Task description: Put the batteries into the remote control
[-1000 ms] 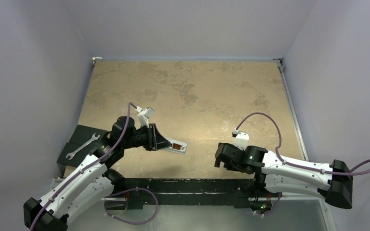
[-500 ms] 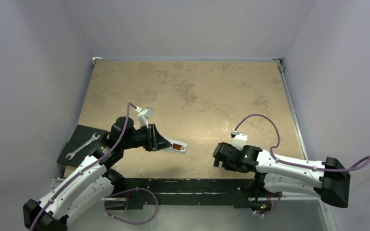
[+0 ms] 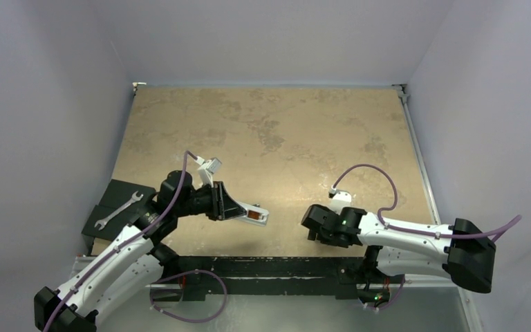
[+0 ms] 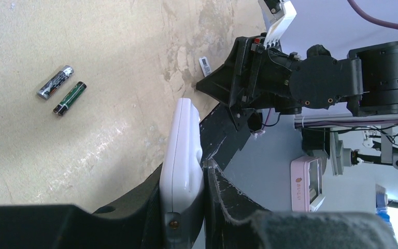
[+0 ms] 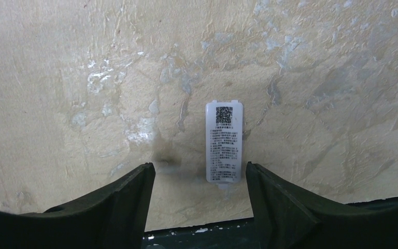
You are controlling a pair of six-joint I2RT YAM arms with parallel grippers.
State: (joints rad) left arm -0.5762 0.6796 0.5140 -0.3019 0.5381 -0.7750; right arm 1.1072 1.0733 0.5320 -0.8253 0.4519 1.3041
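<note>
My left gripper (image 3: 238, 209) is shut on the remote control (image 3: 254, 214), a slim white body held above the table's near left part. In the left wrist view the remote control (image 4: 182, 155) stands edge-on between the two black fingers. Two batteries lie side by side on the table, one silvery-dark (image 4: 55, 82) and one green-black (image 4: 69, 97); the top view does not show them. My right gripper (image 5: 199, 168) is open and low over the table. A white battery cover (image 5: 224, 141) with a printed label lies flat just inside its right finger.
A silver wrench (image 3: 118, 209) rests on a black block (image 3: 107, 192) at the table's left edge. A black strip (image 3: 263, 266) runs along the near edge between the arm bases. Grey walls close in the table on three sides.
The right arm has come down a little and its jaws have narrowed somewhat. The left arm and the remote have barely moved.
</note>
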